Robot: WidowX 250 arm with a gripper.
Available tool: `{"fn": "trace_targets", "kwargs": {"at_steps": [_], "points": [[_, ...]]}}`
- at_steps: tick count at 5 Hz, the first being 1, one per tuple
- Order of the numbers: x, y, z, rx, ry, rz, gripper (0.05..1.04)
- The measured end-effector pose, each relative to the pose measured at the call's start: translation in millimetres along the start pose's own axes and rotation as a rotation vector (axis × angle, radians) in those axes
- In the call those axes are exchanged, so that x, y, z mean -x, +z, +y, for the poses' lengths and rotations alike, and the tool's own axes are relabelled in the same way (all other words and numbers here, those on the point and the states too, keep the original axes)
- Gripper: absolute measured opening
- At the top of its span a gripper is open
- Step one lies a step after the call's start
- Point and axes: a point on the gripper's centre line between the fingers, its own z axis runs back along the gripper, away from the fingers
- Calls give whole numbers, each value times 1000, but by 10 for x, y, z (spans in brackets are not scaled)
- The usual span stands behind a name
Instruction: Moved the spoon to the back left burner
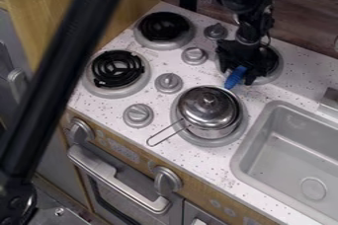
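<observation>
The black gripper hangs over the back right burner, covering most of it. It is shut on a blue spoon, whose visible end slants down and left from between the fingers, just behind the pot; the rest of the spoon is hidden by the gripper. At the upper left of the stove is the back left burner, a black coil in a metal ring with nothing on it.
A lidded metal pot sits on the front right burner, its wire handle toward the front left. The front left burner is bare. Several knobs stand between the burners. A grey sink lies at right. A black bar crosses the left foreground.
</observation>
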Motion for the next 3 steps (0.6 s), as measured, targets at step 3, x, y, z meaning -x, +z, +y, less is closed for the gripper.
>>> {"fn": "trace_targets", "kwargs": {"at_steps": [3], "points": [[621, 768, -32, 117, 62, -18, 995]]}}
